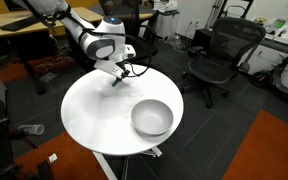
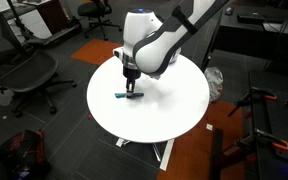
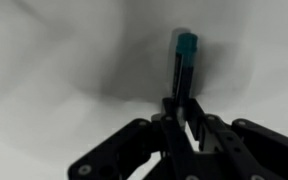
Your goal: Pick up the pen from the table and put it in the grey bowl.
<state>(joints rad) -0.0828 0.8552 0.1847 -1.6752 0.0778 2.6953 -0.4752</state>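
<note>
The white round table (image 1: 92, 112) shows in both exterior views (image 2: 174, 100). The grey bowl (image 1: 136, 121) stands on it near one edge, empty; the arm hides it in the second exterior view. The teal-blue pen (image 2: 120, 96) lies low at the table top, and in the wrist view (image 3: 186, 58) it sticks out from between the fingers. My gripper (image 3: 185, 118) is down at the table surface (image 1: 116, 80) (image 2: 130, 90), a good way from the bowl, with its fingers shut on the pen's middle.
Black office chairs (image 1: 219, 55) (image 2: 29, 75) stand around the table. A wooden desk (image 1: 29, 25) is at the back. Orange carpet (image 1: 269, 150) lies beside the table, and a tripod-like stand (image 2: 259, 120) is near it.
</note>
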